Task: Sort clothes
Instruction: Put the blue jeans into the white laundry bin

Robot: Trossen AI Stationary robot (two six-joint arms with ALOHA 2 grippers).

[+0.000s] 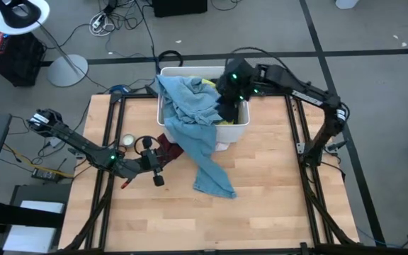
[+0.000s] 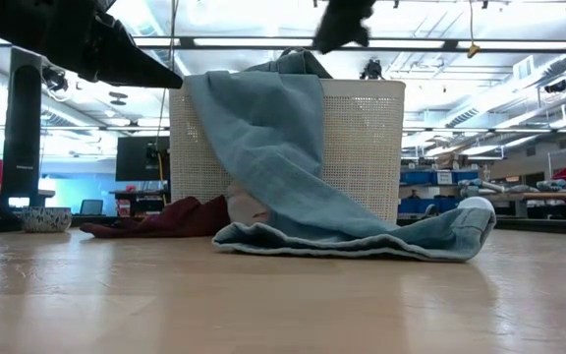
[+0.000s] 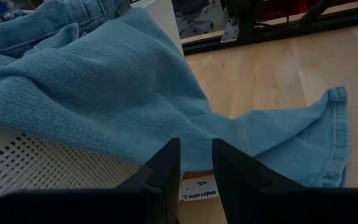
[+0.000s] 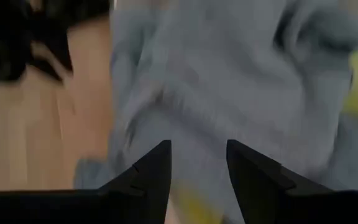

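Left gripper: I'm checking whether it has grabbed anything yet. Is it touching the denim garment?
Apart. The left wrist view shows the left gripper with open, empty fingers and the light blue denim garment lying farther off, draped over the white bin.

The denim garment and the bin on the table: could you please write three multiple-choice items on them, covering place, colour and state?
1. Where does the denim garment lie?
A. Folded beside the bin
B. Draped over the white bin's wall onto the table
C. Wholly inside the bin

2. What colour is the garment on the table beside the bin?
A. Maroon
B. Orange
C. White

3. How are the right gripper's jaws?
A. Shut on denim
B. Shut on nothing
C. Open

Answers: B, the denim hangs from the rim to the tabletop; A, the low view shows dark red cloth; C, a gap shows between them.
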